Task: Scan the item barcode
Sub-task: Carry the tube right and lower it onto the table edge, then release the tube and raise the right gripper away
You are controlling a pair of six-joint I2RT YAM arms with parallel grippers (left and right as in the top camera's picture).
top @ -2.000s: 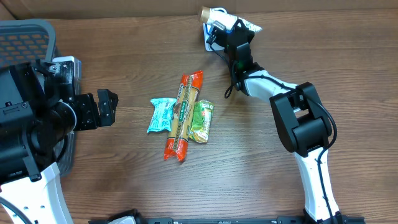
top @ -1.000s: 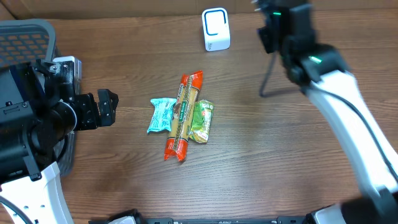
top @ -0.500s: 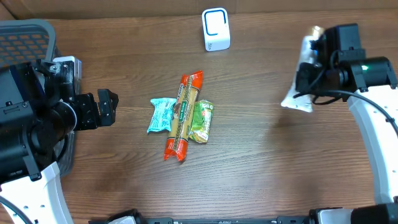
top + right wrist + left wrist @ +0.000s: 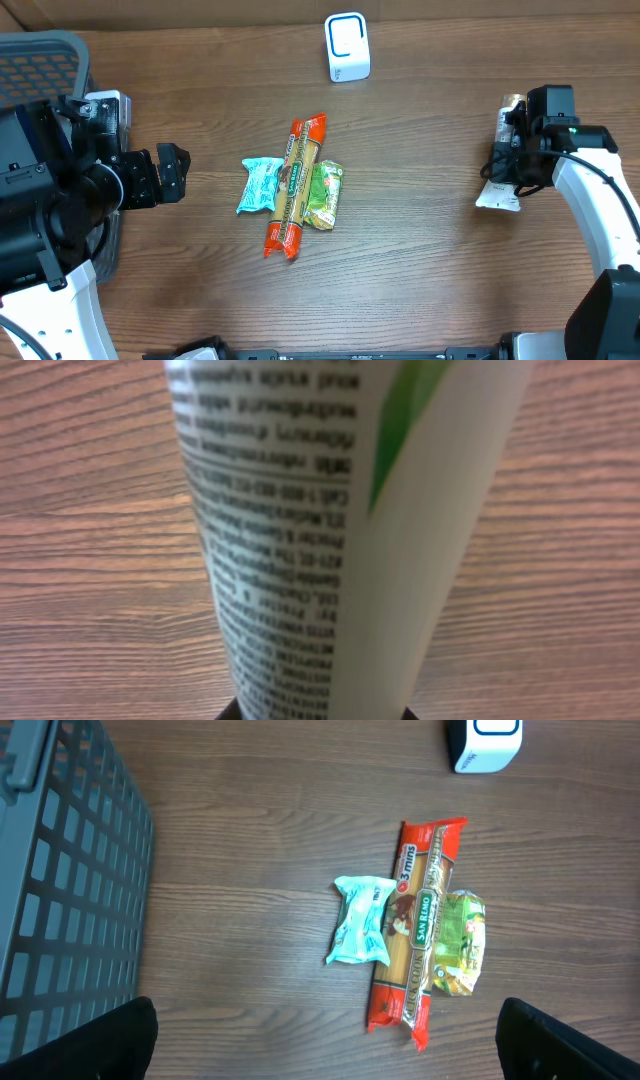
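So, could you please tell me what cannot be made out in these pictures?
Barcode on the white tube: the right wrist view shows only blurred fine print; overhead it is too small.
Grip of the right end effector: the tube fills the wrist view; overhead the arm covers it.
Basket inside: cut off by the left edge in both views.
Green packet label: too small to read.

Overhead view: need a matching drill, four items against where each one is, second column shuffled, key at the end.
Items:
1. scanner
2. pasta packet
3. white tube
4. basket

Places:
A. held in the right gripper
B. far-left corner of the view
C. top centre of the view
D. between the teal packet and the green packet

Pairs: 1-C, 2-D, 3-A, 4-B
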